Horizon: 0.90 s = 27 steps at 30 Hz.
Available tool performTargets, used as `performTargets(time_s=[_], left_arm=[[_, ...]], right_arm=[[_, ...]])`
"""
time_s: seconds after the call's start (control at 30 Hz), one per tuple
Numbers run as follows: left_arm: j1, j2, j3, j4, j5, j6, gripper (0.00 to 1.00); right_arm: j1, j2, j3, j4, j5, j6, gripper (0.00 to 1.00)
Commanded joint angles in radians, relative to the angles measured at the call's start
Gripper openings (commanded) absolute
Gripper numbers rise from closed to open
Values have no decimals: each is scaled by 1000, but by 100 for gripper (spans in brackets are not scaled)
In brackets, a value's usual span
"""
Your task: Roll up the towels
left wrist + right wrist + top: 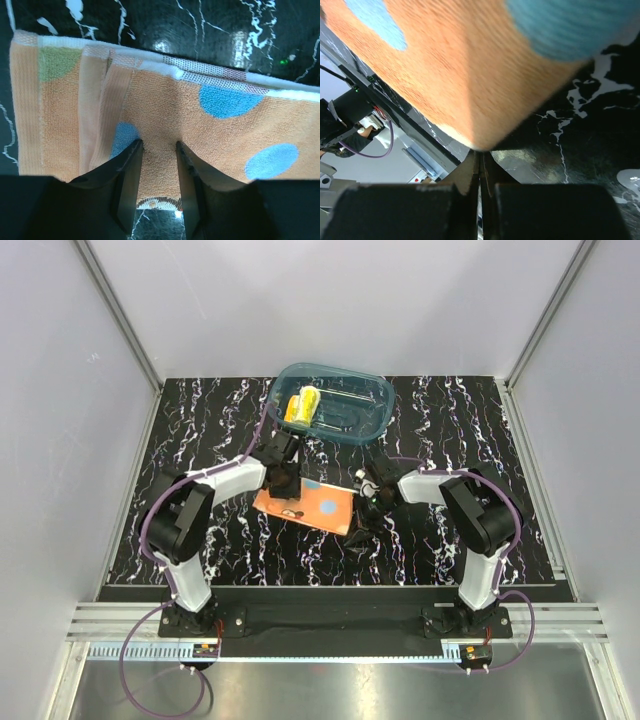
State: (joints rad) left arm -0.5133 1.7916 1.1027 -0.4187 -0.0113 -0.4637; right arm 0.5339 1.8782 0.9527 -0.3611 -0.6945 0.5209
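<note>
Orange towel (310, 505): blue dots, laid flat before teal tub (383, 405).
Yellow towel (302, 405): rolled, inside tub.
Left pincer (156, 147): spread over orange towel.
Right pincer (481, 160): pinching orange towel's corner.

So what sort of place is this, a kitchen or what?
Likely a robot lab test cell, not a home: plain panel walls in aluminium framing, a black marbled table, and a left arm and right arm bolted to a base rail.
</note>
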Motion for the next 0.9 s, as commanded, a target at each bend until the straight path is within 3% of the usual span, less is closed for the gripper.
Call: performTargets(time_s=[0.0, 0.13, 0.17, 0.2, 0.27, 0.47, 0.53, 0.77, 0.87], left_arm=[[9, 23, 23, -46, -110, 59, 39], [7, -26, 46, -89, -151, 57, 39], [7, -40, 54, -103, -162, 60, 39], [6, -69, 69, -127, -185, 62, 40], [1, -96, 89, -156, -211, 68, 40], [-71, -179, 177, -285, -349, 69, 43], [-126, -201, 195, -319, -395, 59, 43], [-303, -259, 158, -312, -424, -18, 42], [-388, -264, 148, -289, -438, -39, 42]], right_arm=[[3, -17, 29, -12, 1, -10, 0], [3, -86, 72, -83, 9, -36, 4], [3, -126, 90, -102, 18, -42, 11], [3, -148, 103, -146, 35, -45, 31], [3, -208, 139, -192, 93, -55, 45], [-3, -338, 207, -337, 303, -68, 74], [-15, -382, 202, -363, 425, -41, 80], [-89, -595, 88, -378, 725, 73, 77], [-91, -717, 38, -386, 834, 125, 82]])
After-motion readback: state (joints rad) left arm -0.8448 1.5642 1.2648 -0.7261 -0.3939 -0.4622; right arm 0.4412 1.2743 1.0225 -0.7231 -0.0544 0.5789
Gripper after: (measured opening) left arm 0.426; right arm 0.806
